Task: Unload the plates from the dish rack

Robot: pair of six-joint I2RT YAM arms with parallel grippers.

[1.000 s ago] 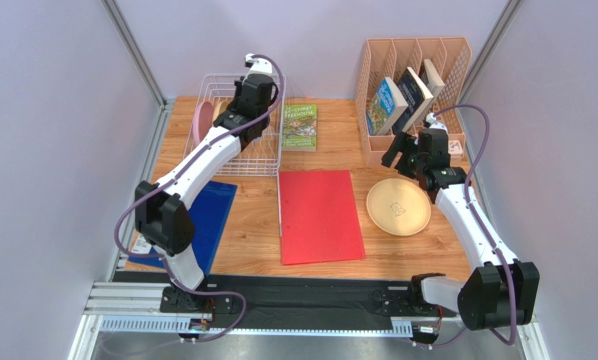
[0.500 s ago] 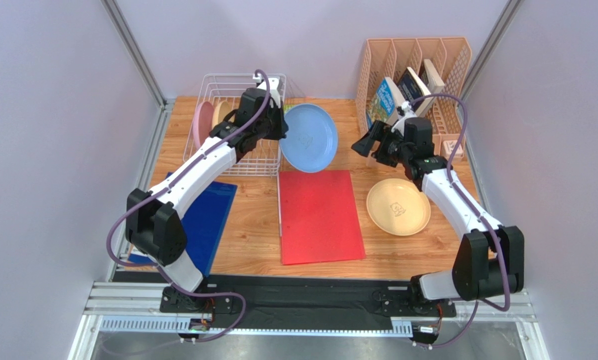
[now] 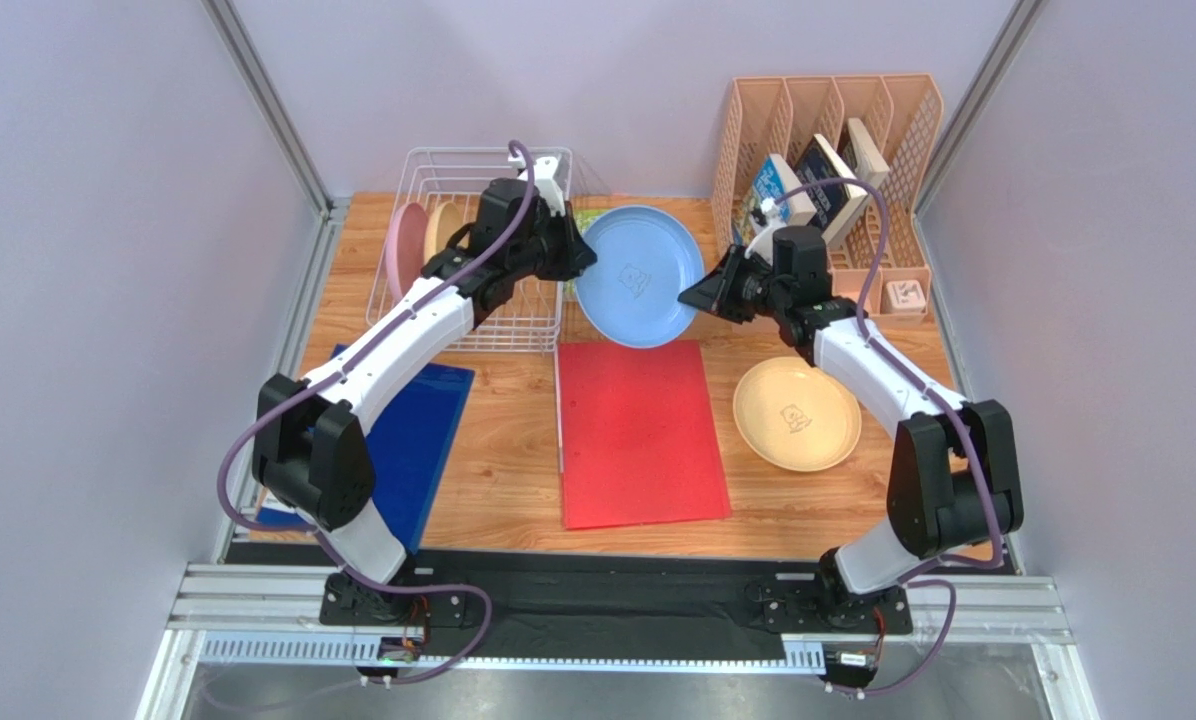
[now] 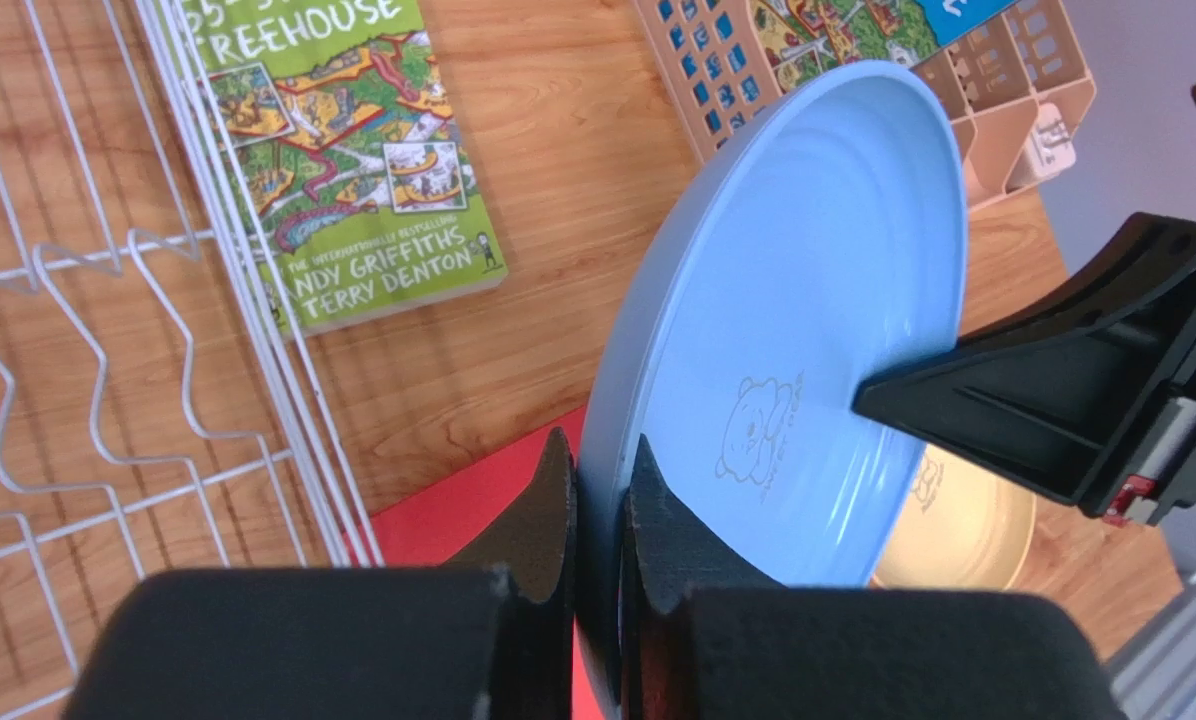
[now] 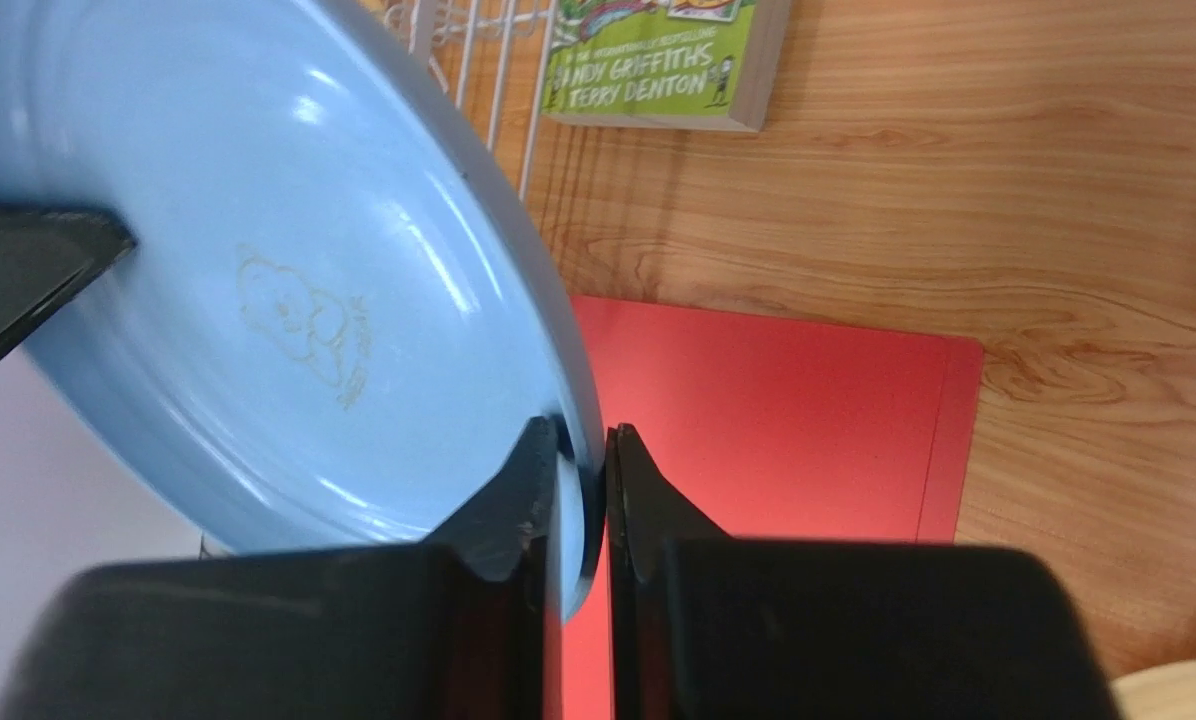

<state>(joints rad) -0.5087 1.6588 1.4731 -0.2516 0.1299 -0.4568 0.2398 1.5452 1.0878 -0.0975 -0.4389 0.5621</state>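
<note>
The light blue plate (image 3: 639, 275) hangs on edge in the air above the far end of the red folder (image 3: 637, 435). My left gripper (image 3: 571, 258) is shut on its left rim and my right gripper (image 3: 705, 288) is shut on its right rim. The left wrist view shows the plate (image 4: 815, 330) pinched in my left gripper (image 4: 597, 450). The right wrist view shows its rim (image 5: 289, 300) inside my right gripper (image 5: 582, 443). A pink plate (image 3: 404, 240) and a pale yellow plate (image 3: 442, 225) stand in the dish rack (image 3: 454, 150). Another yellow plate (image 3: 797, 413) lies flat on the table at the right.
A peach slotted organizer (image 3: 830, 135) with books stands at the back right. A green book (image 3: 597, 225) lies between the rack and the organizer, partly behind the blue plate. A blue folder (image 3: 424, 428) lies at the left under my left arm.
My left gripper lifted the blue plate out of the rack and carried it right. My right gripper swung left from above the yellow plate and shut on the blue plate's other rim.
</note>
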